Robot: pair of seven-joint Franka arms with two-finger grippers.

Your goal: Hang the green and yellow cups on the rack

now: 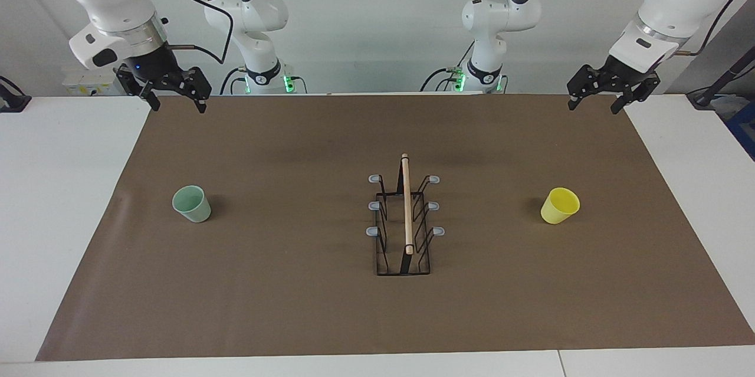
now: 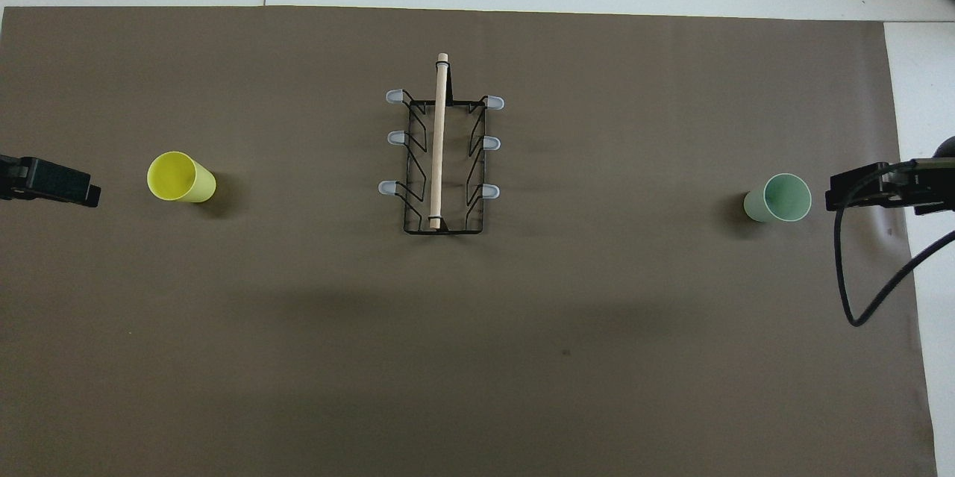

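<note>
Facing view: nothing is hung yet. The green cup (image 1: 191, 204) stands upright on the mat toward the right arm's end, the yellow cup (image 1: 560, 205) toward the left arm's end, the rack (image 1: 404, 217) between them, all prongs bare. The right gripper (image 1: 174, 95) and left gripper (image 1: 604, 95) are raised over the mat's right and left sides, fingers spread, nothing held. Both cups are left to do.

Overhead view: cup mouths are seen open upward, and three prongs are counted per side. Only the gripper ends are shown, so height is not readable here.
</note>
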